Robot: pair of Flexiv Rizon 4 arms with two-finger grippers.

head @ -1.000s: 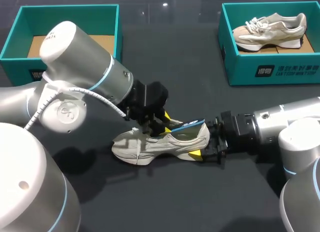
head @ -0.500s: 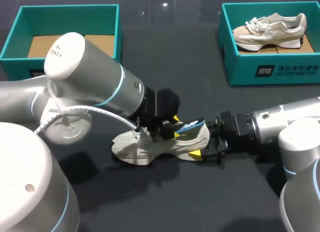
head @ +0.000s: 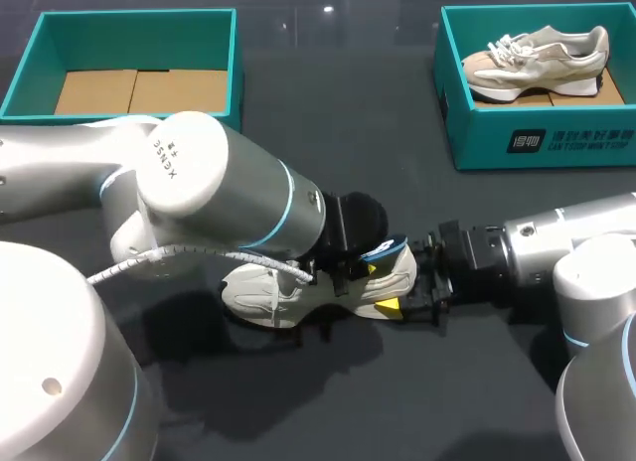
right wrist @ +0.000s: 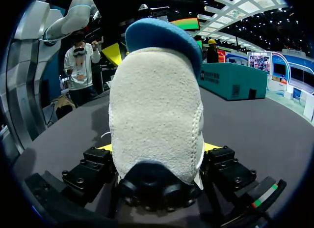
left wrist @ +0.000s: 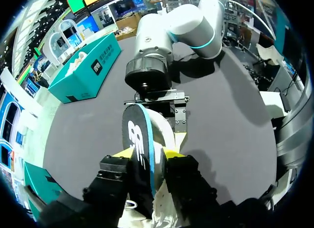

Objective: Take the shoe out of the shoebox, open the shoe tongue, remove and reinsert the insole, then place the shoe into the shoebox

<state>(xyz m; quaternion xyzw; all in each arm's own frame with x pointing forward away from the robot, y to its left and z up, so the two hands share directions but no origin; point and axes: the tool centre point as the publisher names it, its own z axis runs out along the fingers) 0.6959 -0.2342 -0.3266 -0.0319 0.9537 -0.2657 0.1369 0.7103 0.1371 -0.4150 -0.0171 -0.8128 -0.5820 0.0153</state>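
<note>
Head view: my left end effector point(head: 360, 270) sits over the heel opening of the beige mesh-and-suede sneaker point(head: 250, 292). The sneaker lies on its sole on the dark grey surface point(head: 328, 113), outside both boxes. In the left wrist view, that end effector point(left wrist: 147, 153) is clamped narrowly on the black, blue-edged foam insole point(left wrist: 140, 137), which stands on edge between its fingers. A white logo is printed on the insole's black face. Just ahead of it, my right end effector point(left wrist: 158, 98) meets the heel. The right wrist view shows the right end effector point(right wrist: 157, 148) gripping the sneaker's heel from both sides. Well beyond the right end effector, a teal cardboard shoebox point(head: 477, 148) carries a black label with white print and holds a second beige sneaker point(head: 537, 59).
</note>
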